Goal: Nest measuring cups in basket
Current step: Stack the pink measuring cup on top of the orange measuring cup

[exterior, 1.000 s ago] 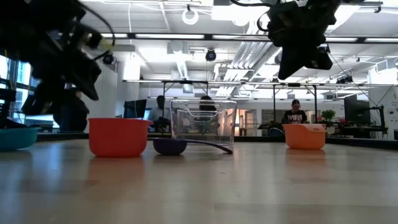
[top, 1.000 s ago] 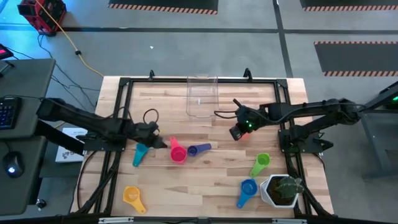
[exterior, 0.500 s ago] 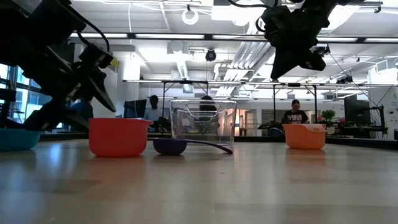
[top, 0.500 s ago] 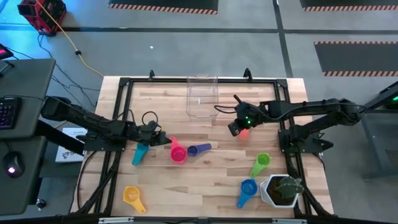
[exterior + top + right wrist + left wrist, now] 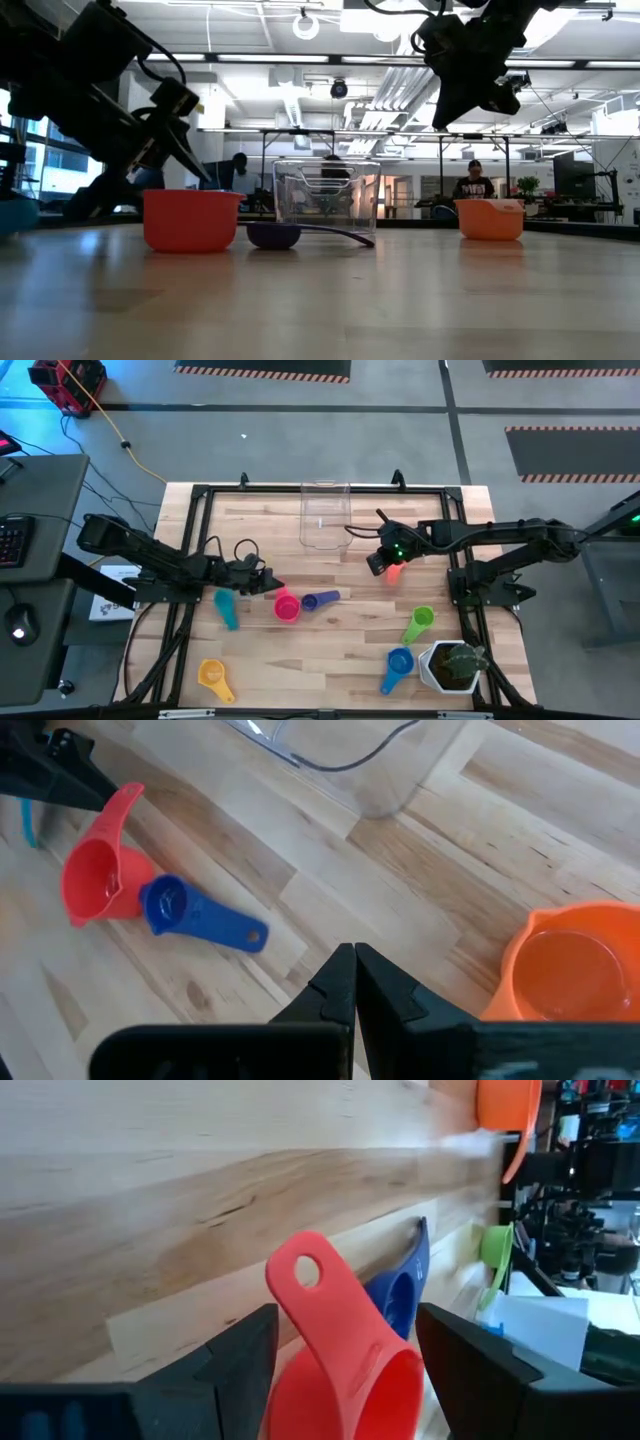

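1. The clear basket (image 5: 324, 515) sits empty at top centre, awaiting cups.
2. My left gripper (image 5: 268, 586), fingers spread, straddles the pink cup's (image 5: 286, 606) handle at mid-frame to grasp it.
3. My right gripper (image 5: 377, 564), fingers closed and empty, hovers right of centre.

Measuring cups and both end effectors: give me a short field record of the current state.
left end effector: open, fingers either side of the pink plastic measuring cup's handle, not closed on it
right end effector: shut, empty, raised over the table right of the clear plastic rectangular basket
basket contents: none visible
purple cup: beside the pink one
teal cup: left of the pink one
orange cup: under the right end effector
green cup, blue cup: right side
yellow cup: near left corner
nested: none
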